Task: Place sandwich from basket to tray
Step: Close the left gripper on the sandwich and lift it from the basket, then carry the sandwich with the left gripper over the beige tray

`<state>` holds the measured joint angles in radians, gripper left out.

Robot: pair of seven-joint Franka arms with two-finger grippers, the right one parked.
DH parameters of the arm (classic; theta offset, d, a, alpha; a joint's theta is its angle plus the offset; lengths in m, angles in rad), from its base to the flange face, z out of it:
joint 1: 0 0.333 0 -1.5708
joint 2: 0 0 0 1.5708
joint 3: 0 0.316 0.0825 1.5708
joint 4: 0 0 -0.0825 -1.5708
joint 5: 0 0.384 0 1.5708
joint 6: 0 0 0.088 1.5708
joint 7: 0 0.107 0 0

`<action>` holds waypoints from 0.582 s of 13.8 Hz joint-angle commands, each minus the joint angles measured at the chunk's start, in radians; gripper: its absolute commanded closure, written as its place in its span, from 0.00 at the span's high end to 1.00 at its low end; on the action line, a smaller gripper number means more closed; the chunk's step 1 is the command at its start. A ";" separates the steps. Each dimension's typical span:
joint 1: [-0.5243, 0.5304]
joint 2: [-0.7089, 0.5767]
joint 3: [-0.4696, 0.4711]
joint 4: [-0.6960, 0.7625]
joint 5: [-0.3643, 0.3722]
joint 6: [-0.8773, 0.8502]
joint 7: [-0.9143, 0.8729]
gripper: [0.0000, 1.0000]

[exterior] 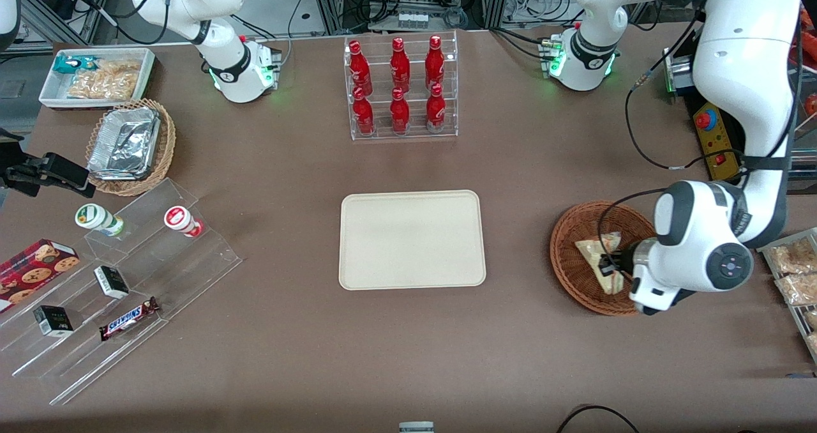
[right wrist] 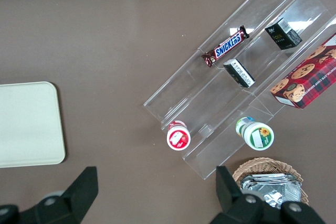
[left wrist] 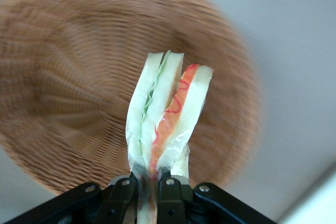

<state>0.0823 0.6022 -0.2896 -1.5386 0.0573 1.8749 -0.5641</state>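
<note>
The gripper [left wrist: 148,190] hung over the basket [exterior: 574,273], jaws pinching the sandwich [left wrist: 165,114]; best lifted clear before crossing to the tray [exterior: 412,240]

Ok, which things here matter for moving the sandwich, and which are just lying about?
In the job:
sandwich, pinched in the gripper over the basket
basket
tray, bare, toward the table's middle

Lying about:
bottle rack
foil containers
Snickers bar
cookie box
bagged snacks
</note>
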 commanded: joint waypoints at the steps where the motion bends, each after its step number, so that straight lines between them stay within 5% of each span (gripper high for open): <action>1: -0.134 -0.022 -0.011 0.017 -0.007 -0.023 -0.022 0.13; 8: -0.473 0.077 -0.011 0.127 -0.007 -0.011 -0.212 0.15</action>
<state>-0.3115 0.6090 -0.3158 -1.4965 0.0546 1.8728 -0.7523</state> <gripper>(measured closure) 0.846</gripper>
